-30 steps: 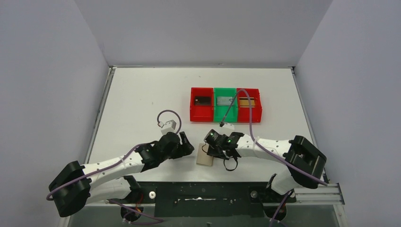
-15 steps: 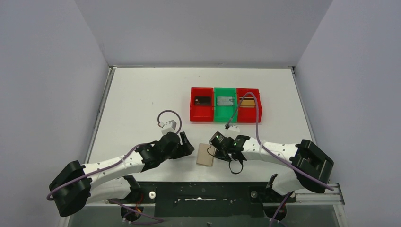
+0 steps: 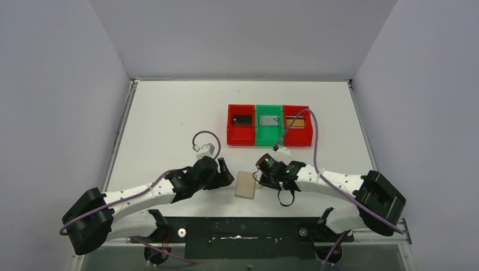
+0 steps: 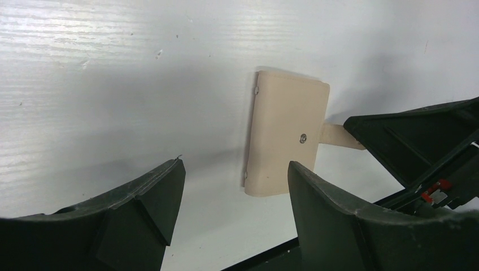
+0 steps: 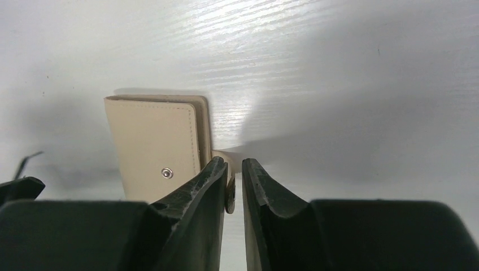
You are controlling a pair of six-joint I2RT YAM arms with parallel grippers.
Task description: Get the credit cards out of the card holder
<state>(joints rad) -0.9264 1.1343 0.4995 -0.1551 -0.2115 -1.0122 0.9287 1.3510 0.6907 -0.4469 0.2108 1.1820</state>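
Top external view: the right gripper (image 3: 258, 179) is now seen drawn a little further to the right than a second ago, and its jaws have been brought together from a wider spread. The card holder (image 3: 244, 184) is found at the same spot as before, lying closed and flat on the table (image 3: 169, 124), close to the near edge and between the two grippers. From the right wrist, the closure tab (image 5: 221, 154) is seen between the two closing fingers of the right gripper (image 5: 234, 169), with the tan panel of the card holder (image 5: 152, 144) and its snap stud (image 5: 166, 173) just to the left. The left gripper (image 3: 227, 175) has been shifted only slightly; from the left wrist the left gripper (image 4: 236, 165) is shown spread wide with nothing grasped, the card holder (image 4: 288, 138) lying beyond its fingertips and the closure tab (image 4: 339, 135) sticking out to the right into the other gripper. A dark rail is met just past the near corner of the card holder, so little room is left there. Bare table is offered to the far left. The row of red and green trays (image 3: 269, 142) is set well apart beyond, with a dark card (image 3: 242, 119), a grey card (image 3: 269, 120) and a tan card with a dark stripe (image 3: 295, 121) lying one to a compartment
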